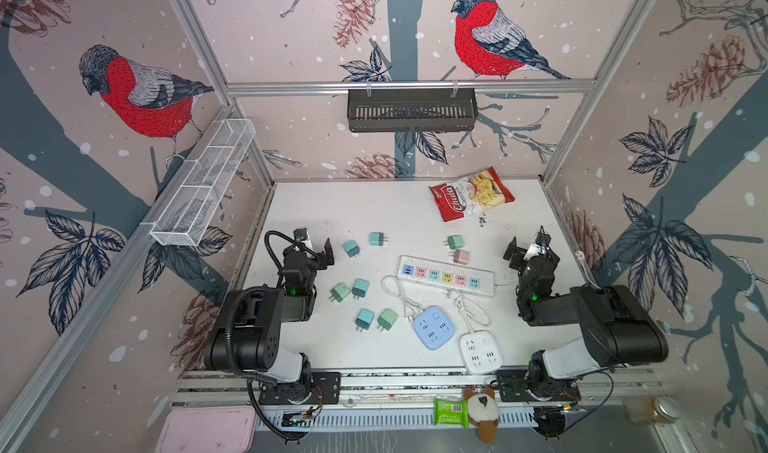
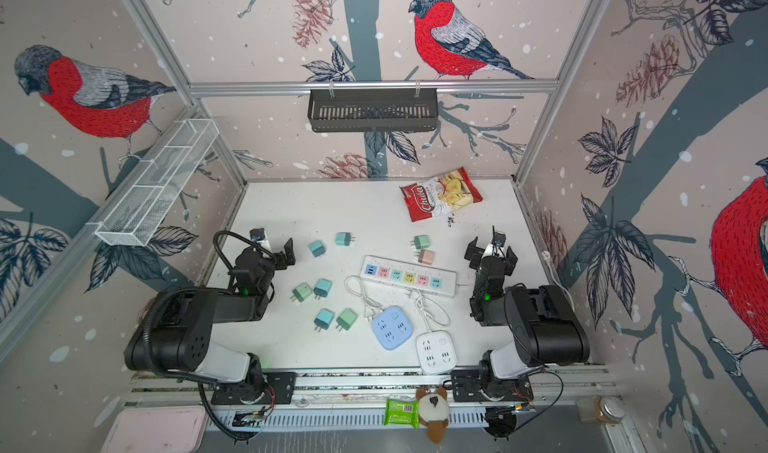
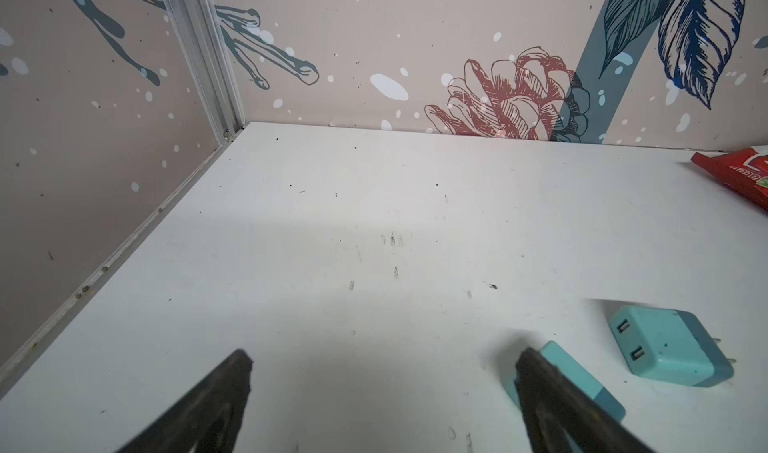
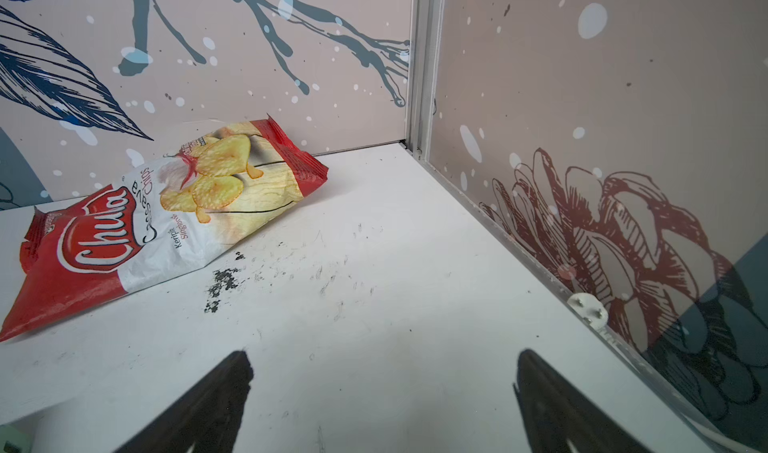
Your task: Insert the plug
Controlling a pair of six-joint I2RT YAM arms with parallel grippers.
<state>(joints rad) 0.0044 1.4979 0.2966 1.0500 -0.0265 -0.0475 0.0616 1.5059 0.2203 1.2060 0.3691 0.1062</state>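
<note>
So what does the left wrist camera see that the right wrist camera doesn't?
Only the left wrist view: a teal charger and a second charger, partly hidden by the left end effector. Only the right wrist view: a white plug and a dense patch of dark specks. Both: the white table, patterned walls, the chip bag (only a corner in the left view), and an open, empty end effector, each view its own.

Soft, even light falls on my white table, shadows faint. Both top views bow at the edges; my fingertips blur slightly in the wrist views.
</note>
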